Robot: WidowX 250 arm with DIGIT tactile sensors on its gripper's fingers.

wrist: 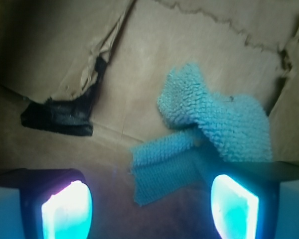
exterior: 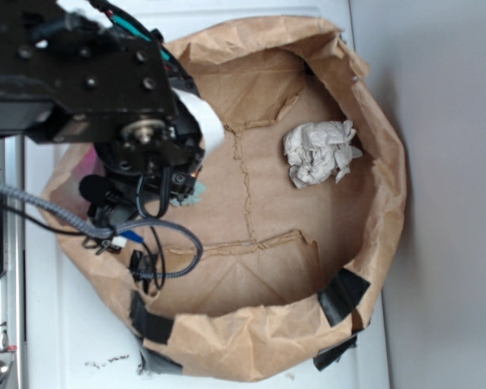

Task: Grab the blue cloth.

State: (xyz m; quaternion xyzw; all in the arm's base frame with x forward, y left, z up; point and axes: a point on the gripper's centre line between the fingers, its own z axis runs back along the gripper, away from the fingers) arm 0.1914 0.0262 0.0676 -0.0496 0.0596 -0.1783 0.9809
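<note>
Two views share the scene, and each shows what the other hides. Seen from outside, the black robot arm (exterior: 89, 81) fills the upper left and hangs over the left side of a wide, shallow brown paper bag (exterior: 373, 243) lying on a white desk (exterior: 73, 340). Black tape (exterior: 344, 296) patches the bag's rim at the bottom. The arm covers nearly all of the blue cloth (exterior: 198, 191) here; only a small teal sliver peeks out just beside the arm's lower edge. Further right, well apart from the arm, a crumpled off-white paper ball (exterior: 320, 152) rests on the bag's floor.

From the wrist camera the paper ball is out of sight, but the blue cloth (wrist: 214, 134) shows plainly: a fuzzy, folded towel lying on the brown paper, right of centre. A strip of black tape (wrist: 60, 117) sits at the left on a torn paper seam. The end effector (wrist: 149, 206) is released, its two fingers (wrist: 67, 211) spread wide at the bottom edge. The cloth's lower fold reaches into the gap between them, close to the right finger, with nothing gripped.
</note>
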